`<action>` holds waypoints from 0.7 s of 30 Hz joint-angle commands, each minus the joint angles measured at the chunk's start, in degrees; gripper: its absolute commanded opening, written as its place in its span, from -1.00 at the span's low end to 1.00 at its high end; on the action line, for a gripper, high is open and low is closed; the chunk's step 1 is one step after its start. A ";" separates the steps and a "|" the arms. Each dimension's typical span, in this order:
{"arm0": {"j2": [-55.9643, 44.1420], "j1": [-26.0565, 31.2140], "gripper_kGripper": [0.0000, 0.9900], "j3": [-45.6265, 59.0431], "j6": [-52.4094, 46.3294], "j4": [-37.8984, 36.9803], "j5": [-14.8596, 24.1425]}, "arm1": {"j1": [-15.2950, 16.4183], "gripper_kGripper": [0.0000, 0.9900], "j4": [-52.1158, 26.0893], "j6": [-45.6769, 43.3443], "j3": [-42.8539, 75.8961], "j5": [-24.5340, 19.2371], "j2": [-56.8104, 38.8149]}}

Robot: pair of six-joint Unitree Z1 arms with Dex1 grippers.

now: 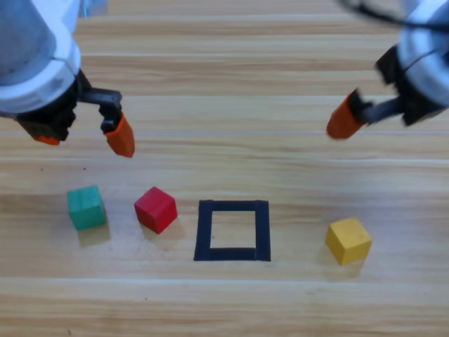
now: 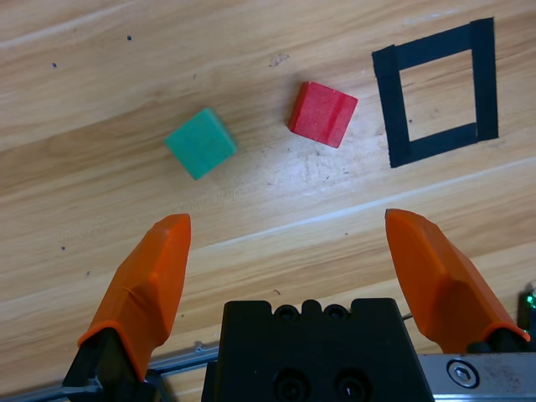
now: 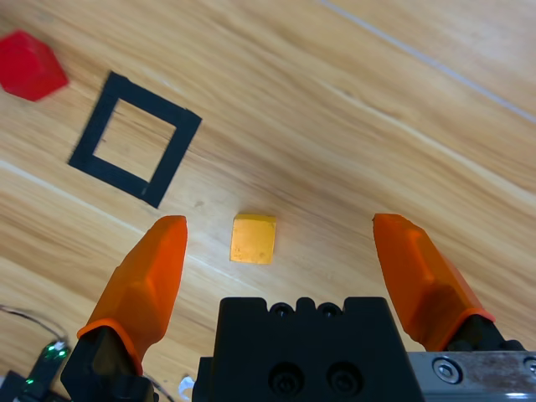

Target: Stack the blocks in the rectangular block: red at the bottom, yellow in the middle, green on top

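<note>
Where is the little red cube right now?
In the high view the red cube sits on the table between the green cube and the black tape square, outside it.

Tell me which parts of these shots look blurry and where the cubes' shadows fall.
High view: both arm bodies at the top corners are blurred, while the green cube, red cube and yellow cube are fairly sharp, with soft shadows toward the bottom edge. Left wrist view: cubes and black tape square crisp. Right wrist view: the yellow cube is sharp, with little shadow.
</note>
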 commanded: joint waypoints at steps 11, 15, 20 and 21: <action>7.82 -0.39 0.96 5.85 7.33 -6.10 -2.14 | -1.43 1.00 -3.77 1.00 3.70 1.94 15.61; 9.84 -1.10 0.94 6.73 10.76 -8.04 -1.61 | -1.43 1.00 -5.62 1.00 6.07 4.57 15.88; 11.43 -2.24 0.94 7.79 12.25 -10.85 -0.73 | -1.43 1.00 -9.40 1.00 9.76 4.66 16.49; 12.04 -2.33 0.94 7.79 12.34 -11.29 -0.55 | -1.43 1.00 -9.49 1.18 9.85 4.66 16.84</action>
